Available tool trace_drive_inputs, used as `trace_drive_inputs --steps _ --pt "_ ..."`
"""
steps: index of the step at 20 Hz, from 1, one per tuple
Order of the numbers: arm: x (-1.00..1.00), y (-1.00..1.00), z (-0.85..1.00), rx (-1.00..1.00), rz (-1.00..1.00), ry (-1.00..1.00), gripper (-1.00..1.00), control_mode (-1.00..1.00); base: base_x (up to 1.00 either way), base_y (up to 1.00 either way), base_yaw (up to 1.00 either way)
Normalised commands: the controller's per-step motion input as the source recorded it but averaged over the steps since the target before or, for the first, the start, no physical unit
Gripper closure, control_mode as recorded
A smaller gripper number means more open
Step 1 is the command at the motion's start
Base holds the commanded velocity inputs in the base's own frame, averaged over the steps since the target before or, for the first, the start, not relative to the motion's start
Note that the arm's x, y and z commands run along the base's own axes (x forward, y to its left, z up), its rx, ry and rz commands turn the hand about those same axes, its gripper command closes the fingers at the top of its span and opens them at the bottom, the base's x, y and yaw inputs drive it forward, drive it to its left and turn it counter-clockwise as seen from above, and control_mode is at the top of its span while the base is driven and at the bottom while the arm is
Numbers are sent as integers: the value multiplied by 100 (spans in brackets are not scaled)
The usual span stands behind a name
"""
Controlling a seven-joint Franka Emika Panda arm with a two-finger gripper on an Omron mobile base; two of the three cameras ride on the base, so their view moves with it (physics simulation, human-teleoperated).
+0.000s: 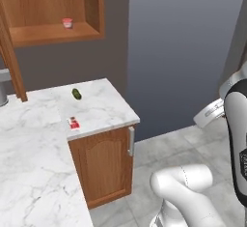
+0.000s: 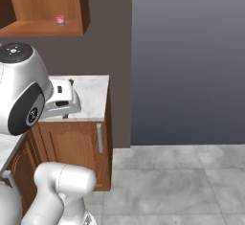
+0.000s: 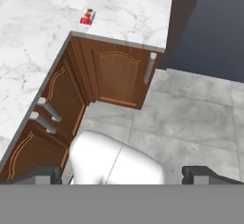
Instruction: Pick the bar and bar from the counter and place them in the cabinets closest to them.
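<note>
Left base view | white bar (image 1: 74,122) near counter (image 1: 106,110) front edge | gripper (image 3: 125,174) spread

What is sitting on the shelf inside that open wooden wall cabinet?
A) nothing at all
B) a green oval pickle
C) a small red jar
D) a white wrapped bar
C: a small red jar stands on the plain shelf of the brown wooden wall cabinet, above the white marble counter.
</note>
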Motion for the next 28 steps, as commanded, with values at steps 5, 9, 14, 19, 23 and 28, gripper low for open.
trace_drive_inputs --steps 5,9,14,19,23,28 --pt "0 0 0 0 0 0 -100 100 46 31 -1" --pt "0 0 0 0 0 0 -100 100 48 31 -1" --pt "0 0 0 0 0 0 -100 100 51 32 -1" --pt "0 0 0 0 0 0 -100 100 54 33 -2" --pt "0 0 0 0 0 0 -100 100 56 33 -3" --pt "0 0 0 0 0 0 -100 100 54 33 -4"
